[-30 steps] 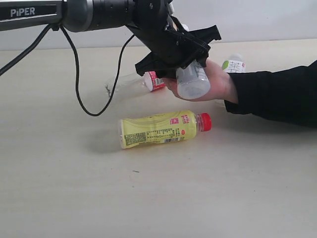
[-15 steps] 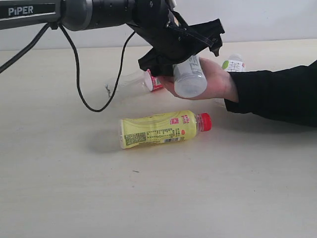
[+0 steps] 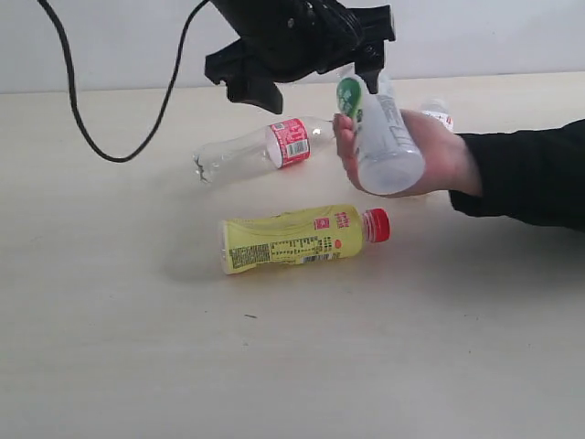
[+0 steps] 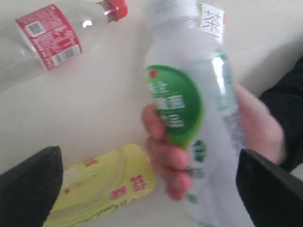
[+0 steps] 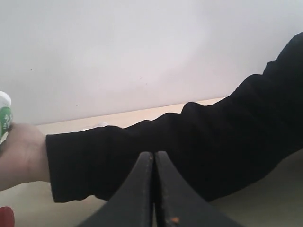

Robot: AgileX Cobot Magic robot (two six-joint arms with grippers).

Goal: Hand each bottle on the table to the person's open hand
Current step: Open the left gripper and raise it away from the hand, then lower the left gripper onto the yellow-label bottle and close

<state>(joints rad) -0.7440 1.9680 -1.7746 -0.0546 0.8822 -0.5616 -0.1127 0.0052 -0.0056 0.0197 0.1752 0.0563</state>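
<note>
The yellow-labelled bottle [image 3: 302, 238] is lying on its side on the pale table [image 3: 137, 366]. Behind it, the person's hand [image 3: 439, 160] is gripping the green-labelled bottle [image 3: 379, 137], with the left gripper [image 3: 309, 87] hovering above, jaws spread wide. The red-labelled bottle [image 3: 265, 146] and a fourth bottle [image 3: 439, 112] are lying farther back, before a plain white wall [image 3: 475, 37]. The right gripper [image 5: 154, 189] is sitting pressed together.

I can read one sign, 茶, on the white bottle [image 4: 211, 21]. The print on the green-label bottle [image 4: 189, 109], the red-label bottle [image 4: 47, 35] and the yellow bottle [image 3: 283, 240] is too blurry for me.
</note>
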